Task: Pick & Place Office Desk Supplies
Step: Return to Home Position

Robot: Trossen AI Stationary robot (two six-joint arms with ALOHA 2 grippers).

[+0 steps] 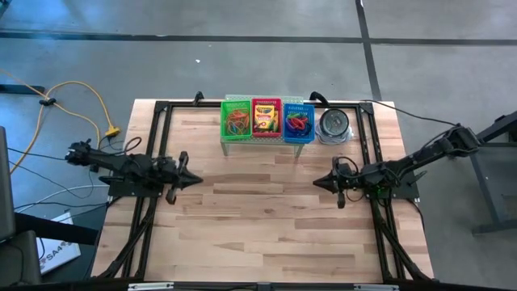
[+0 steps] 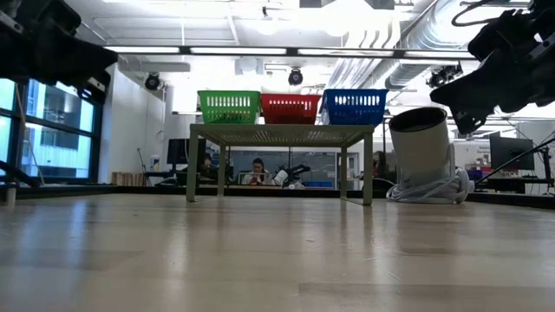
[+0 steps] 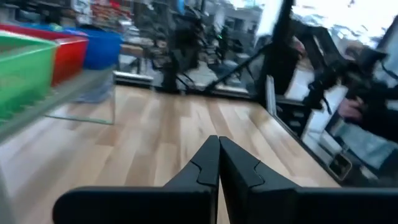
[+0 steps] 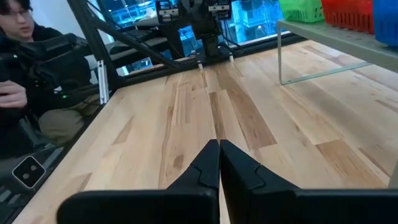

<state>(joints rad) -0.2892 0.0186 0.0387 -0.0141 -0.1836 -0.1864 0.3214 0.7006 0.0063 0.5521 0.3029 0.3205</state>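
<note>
Three mesh baskets stand in a row on a small raised shelf near the table's far edge. The green basket holds orange and green rubber bands. The red basket holds yellow-and-green crayon boxes. The blue basket holds red and blue rubber bands. My left gripper hovers shut over the table's left half, pointing right; it is also shown in its wrist view. My right gripper hovers shut over the right half, pointing left. Both are empty.
A round silvery tin stands right of the shelf with a coiled white cord at its base. Bare wooden table lies between and in front of the grippers. A black frame borders the table. A person sits beyond the near edge.
</note>
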